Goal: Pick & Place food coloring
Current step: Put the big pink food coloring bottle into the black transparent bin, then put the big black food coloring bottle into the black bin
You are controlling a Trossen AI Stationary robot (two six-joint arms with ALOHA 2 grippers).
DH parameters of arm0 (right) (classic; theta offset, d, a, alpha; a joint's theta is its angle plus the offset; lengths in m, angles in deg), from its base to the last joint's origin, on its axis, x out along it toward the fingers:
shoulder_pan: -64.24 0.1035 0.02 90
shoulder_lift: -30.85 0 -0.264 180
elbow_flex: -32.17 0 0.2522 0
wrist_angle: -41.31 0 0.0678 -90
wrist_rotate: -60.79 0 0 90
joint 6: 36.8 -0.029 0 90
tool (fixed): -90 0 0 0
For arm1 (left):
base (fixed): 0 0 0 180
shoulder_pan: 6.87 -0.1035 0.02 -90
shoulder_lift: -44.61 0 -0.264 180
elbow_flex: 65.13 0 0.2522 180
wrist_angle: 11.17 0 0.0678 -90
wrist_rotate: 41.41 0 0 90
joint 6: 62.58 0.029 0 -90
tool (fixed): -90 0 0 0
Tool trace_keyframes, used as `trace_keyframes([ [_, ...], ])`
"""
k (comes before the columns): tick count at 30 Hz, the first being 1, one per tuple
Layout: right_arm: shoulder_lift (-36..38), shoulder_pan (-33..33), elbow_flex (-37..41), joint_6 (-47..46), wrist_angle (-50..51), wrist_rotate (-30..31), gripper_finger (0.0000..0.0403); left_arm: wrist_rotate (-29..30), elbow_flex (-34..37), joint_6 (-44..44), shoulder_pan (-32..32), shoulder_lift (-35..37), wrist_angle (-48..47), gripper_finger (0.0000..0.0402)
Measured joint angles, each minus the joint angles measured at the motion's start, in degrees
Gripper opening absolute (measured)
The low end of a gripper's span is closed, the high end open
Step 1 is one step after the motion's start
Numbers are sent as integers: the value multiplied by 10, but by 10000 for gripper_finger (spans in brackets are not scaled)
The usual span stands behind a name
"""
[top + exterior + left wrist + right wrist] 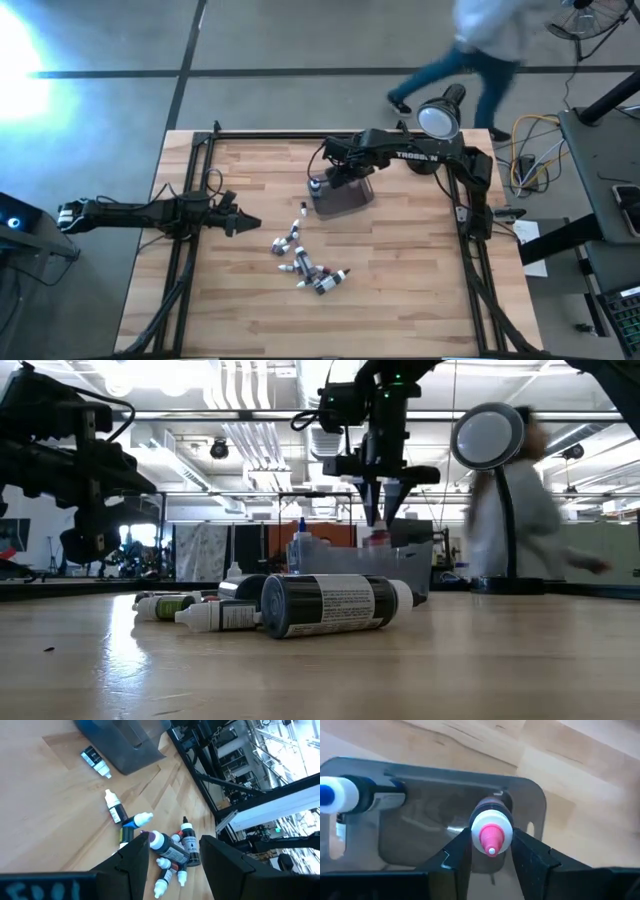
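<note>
Beyond the wooden table, a person mid-stride.

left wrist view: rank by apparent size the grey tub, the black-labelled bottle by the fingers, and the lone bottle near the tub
1. Grey tub, clearly largest, though cropped.
2. Black-labelled bottle.
3. Lone bottle; it lies farther from the camera, so its smaller look may be distance only.

Pink-capped bottle, smoky-grey tub, pale wooden table.

- The table is pale wood planks, smooth, with a soft shine.
- The tub is see-through grey plastic, glossy.
- The food coloring bottles are shiny plastic with paper labels.
- The table's frame is black metal.
</note>
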Motion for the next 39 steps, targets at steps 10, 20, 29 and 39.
trace_keyframes([
  [10,0,0,15,20,-12,-8,142,4,0,-1,0,0,0,151],
  [20,0,2,12,41,-5,-7,220,5,0,-9,0,0,-2,151],
  [29,10,18,12,45,24,0,257,4,0,-21,0,0,-2,151],
  [39,68,92,11,8,25,8,265,3,0,-17,0,-2,-3,151],
])
